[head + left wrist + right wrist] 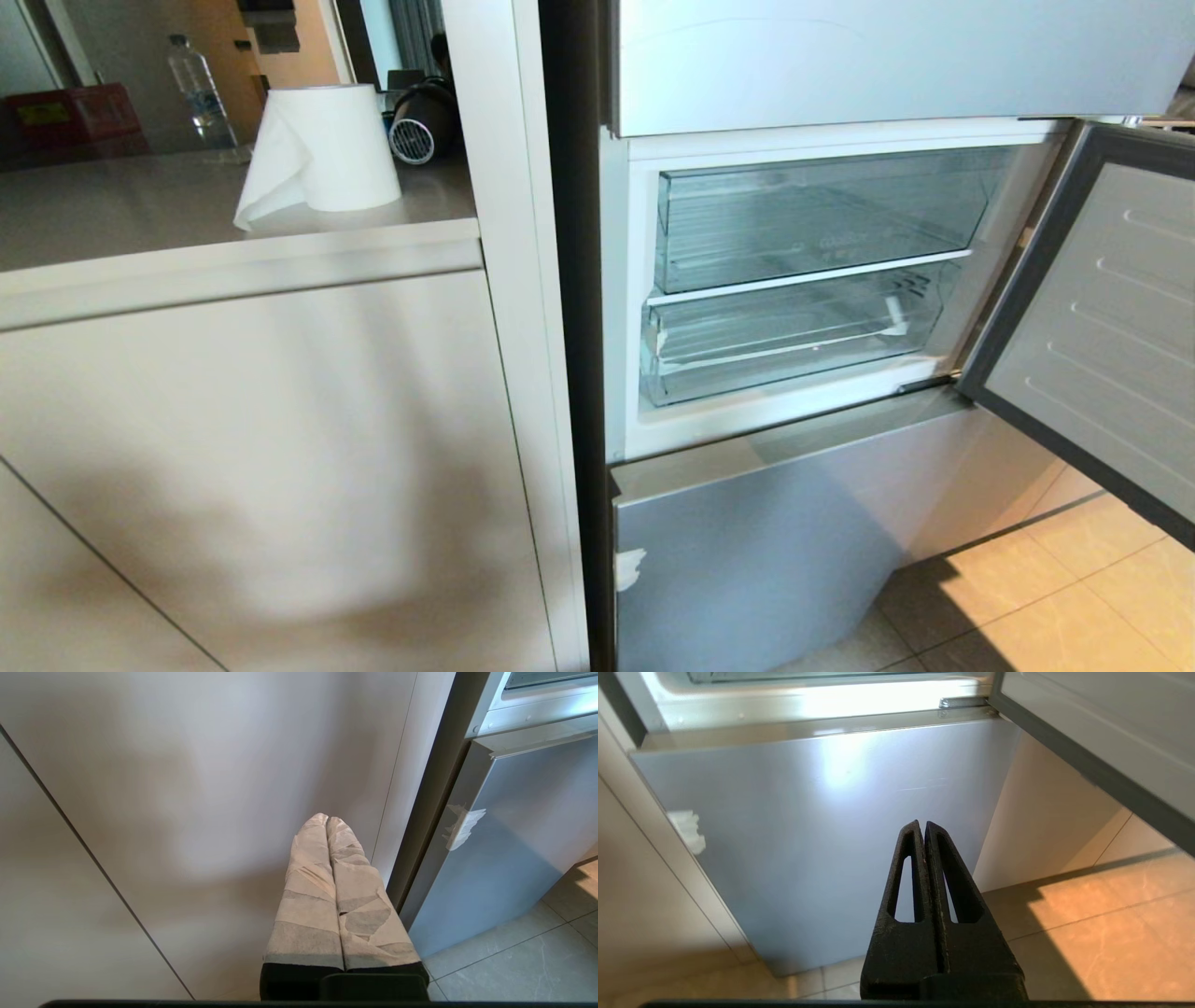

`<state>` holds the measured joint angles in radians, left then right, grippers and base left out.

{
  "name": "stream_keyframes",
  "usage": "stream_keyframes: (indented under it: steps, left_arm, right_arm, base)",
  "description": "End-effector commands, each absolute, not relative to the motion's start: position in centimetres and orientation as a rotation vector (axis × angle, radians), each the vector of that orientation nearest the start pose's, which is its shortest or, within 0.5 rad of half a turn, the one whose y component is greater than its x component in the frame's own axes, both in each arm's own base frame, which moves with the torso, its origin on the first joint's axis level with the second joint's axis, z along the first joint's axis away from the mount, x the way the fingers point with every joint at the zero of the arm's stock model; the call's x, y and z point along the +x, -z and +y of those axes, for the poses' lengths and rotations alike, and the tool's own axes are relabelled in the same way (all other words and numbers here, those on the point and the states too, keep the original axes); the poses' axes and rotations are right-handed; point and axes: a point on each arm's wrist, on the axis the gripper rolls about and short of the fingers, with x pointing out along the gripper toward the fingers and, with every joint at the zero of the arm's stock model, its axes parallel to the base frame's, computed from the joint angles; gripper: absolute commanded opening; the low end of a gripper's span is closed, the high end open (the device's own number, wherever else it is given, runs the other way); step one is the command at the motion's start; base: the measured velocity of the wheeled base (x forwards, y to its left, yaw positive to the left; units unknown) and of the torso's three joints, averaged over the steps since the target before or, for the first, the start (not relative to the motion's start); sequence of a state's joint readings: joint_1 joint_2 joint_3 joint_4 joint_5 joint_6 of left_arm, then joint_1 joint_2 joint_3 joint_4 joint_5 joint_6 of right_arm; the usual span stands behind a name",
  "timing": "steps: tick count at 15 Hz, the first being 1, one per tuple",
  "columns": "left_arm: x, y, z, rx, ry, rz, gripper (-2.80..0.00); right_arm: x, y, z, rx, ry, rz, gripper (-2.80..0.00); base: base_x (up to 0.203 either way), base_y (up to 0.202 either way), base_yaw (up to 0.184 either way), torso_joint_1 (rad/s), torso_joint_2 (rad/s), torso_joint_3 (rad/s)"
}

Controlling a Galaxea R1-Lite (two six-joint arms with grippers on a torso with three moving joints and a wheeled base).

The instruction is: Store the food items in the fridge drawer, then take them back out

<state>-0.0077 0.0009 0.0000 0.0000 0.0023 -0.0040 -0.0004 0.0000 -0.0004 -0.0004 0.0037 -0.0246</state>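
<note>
Both arms hang low here. The right tool (924, 828) is clenched on nothing, black fingers pressed tip to tip, aimed at the pale-blue bottom panel (822, 826) of the fridge. The left tool (327, 820) is clenched empty too, its taped fingers together, facing the cabinet front (187, 788) beside the fridge.

The fridge drawer (784, 336) sits above and ahead of the right tool, pushed home in its slot beneath the upper clear bin (822, 219), with the fridge door (1102, 317) swung wide off to the tool's right. It looks empty, and no fruit shows in any view.

By the look of it, the step in hand is getting that drawer open. To do it well, the right tool should likely rise clear of the blue panel, release its fingers, hook the front lip near its middle and draw straight back, so the bin slides square.

The drawer's long axis runs side to side across the fridge; its open top faces up and its front faces outward toward the tool.
</note>
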Motion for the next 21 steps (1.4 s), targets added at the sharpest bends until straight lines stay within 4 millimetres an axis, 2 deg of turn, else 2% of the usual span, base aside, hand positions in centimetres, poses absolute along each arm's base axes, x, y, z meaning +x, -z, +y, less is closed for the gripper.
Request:
stream_keyframes:
  steps: [1, 17, 21]
  left_arm:
    - [-2.27, -7.55, 0.02, -0.005, 0.005, 0.002, -2.80]
    - [-2.27, -7.55, 0.02, -0.005, 0.005, 0.002, -2.80]
    - [-2.27, -7.55, 0.02, -0.005, 0.005, 0.002, -2.80]
  right_arm:
    - [-2.29, -7.59, 0.04, -0.072, -0.018, -0.002, -2.80]
    - [-2.28, -7.45, 0.04, -0.106, -0.019, 0.008, -2.80]
    - [-2.28, -7.45, 0.03, -0.101, -0.016, 0.008, -2.80]
  base:
    - [0.000, 0.000, 0.000, 0.000, 0.00, 0.000]
    - [0.000, 0.000, 0.000, 0.000, 0.00, 0.000]
    - [-0.003, 0.006, -0.142, 0.005, 0.00, 0.002]
